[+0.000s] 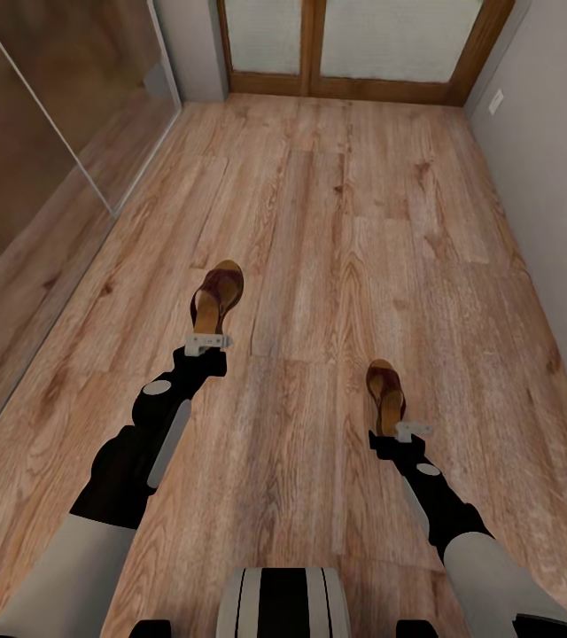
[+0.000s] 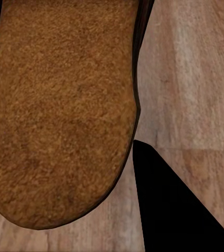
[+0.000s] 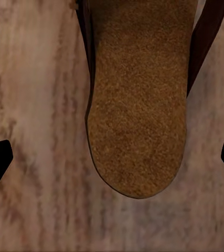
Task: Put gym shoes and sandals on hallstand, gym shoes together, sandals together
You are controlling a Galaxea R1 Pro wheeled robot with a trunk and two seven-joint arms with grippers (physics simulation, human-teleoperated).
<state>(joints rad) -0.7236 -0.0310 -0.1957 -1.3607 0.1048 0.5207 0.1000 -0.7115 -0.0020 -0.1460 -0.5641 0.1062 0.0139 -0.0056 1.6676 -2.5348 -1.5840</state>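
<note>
Wood-plank floor (image 1: 337, 221), doors (image 1: 354, 44) ahead; left gripper (image 1: 208, 341), right gripper (image 1: 412, 431) each at sandal heel, grip unclear.

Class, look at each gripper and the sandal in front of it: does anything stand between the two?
Nothing visible does. The left gripper sits at the heel of the left sandal, and the right gripper at the heel of the right sandal. Around them lies bare corridor floor.

Both end effectors (image 1: 205, 340) (image 1: 405, 432) fwd, low.

Two dark brown sandals (image 1: 216, 297) (image 1: 386, 390), tan insoles, well apart over wood-plank corridor floor (image 1: 345, 221)
</note>
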